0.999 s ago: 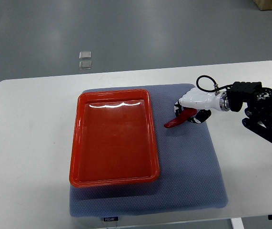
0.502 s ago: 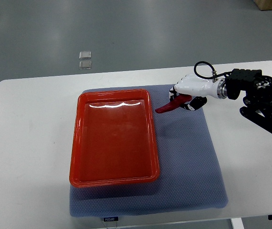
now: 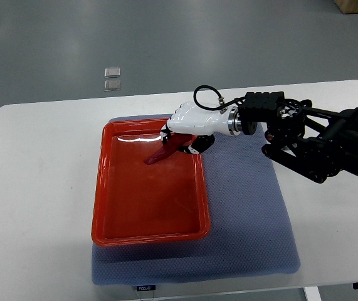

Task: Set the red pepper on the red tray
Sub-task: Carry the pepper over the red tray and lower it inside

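On the counter (image 3: 34, 163), the tray (image 3: 147, 232) lay on a mat (image 3: 247, 213). The right hand (image 3: 185, 135) grasped the pepper (image 3: 163, 152) above the tray's far end. Releasing near the rim risked it rolling out.

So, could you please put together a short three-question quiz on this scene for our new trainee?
1. True or false: the red pepper already lies released on the red tray.
2. Which hand holds the pepper: A) left, B) right, C) neither?
3. Fill in: the tray rests on a blue-grey ____ on the white table.

Key:
1. False. The right hand grips it, with the tip hanging over the tray's far half.
2. B; its arm comes in from the right edge. The left hand is out of view.
3. mat.
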### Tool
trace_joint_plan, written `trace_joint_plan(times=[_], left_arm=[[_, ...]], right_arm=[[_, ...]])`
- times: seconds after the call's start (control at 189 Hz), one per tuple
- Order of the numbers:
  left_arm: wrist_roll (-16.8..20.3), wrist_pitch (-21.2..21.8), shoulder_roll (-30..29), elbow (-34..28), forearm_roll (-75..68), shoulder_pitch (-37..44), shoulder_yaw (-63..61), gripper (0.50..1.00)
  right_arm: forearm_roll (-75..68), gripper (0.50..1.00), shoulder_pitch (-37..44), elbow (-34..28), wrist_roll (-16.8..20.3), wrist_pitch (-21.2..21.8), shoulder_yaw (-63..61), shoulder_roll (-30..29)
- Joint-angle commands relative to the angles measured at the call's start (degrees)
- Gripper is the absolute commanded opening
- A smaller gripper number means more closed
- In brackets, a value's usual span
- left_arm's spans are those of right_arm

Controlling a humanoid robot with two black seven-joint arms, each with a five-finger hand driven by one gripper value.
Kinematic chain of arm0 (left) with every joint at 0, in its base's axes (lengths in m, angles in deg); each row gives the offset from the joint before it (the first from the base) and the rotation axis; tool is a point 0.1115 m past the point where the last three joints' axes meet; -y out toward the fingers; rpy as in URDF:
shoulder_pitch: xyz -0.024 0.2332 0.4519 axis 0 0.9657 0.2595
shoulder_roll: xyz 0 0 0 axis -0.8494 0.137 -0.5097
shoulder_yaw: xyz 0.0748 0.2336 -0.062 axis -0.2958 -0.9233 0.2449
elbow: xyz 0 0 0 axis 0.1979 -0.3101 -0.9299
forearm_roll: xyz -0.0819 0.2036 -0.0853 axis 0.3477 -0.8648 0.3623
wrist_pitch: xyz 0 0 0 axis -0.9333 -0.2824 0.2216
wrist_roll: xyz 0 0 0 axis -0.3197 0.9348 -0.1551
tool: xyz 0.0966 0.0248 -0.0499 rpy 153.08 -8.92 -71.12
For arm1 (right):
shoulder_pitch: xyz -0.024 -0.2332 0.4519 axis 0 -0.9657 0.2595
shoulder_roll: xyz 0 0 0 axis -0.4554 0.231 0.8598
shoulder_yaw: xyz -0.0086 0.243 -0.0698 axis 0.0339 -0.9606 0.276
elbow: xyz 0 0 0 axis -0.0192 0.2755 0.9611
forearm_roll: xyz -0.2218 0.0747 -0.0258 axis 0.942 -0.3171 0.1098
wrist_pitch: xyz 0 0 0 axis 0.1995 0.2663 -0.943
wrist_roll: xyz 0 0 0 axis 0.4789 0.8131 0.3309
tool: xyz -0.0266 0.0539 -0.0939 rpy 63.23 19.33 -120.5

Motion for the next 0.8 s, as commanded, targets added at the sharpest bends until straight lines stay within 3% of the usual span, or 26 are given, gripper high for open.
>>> trace_joint_plan(times=[0.0,0.211,0.275,0.386,0.428,0.581,0.793], left_arm=[[-0.08,0.04,0.0,0.0,0.0,0.0,0.0,1.0],[0.0,-0.05,0.0,0.0,0.0,0.0,0.0,1.0],[0.0,-0.05,0.0,0.0,0.0,0.0,0.0,1.0],[0.0,-0.04,0.0,0.0,0.0,0.0,0.0,1.0],[0.0,-0.05,0.0,0.0,0.0,0.0,0.0,1.0],[0.0,-0.05,0.0,0.0,0.0,0.0,0.0,1.0],[-0.08,-0.04,0.0,0.0,0.0,0.0,0.0,1.0]], right_arm=[[0.43,0.5,-0.07,0.46,0.04,0.09,1.96,-2.72],[0.96,0.562,-0.68,1.6,0.31,-0.27,3.89,-4.57],[0.96,0.629,-0.77,2.48,0.39,-0.62,3.8,-4.66],[0.87,0.829,-1.21,2.92,0.57,-2.02,3.63,-5.27],[0.87,0.872,-1.47,3.01,0.66,-3.43,3.63,-5.27],[0.43,0.889,-1.91,3.01,0.66,-5.19,3.19,-5.27],[-4.4,0.889,-2.0,3.09,0.66,-4.22,-2.7,-2.46]])
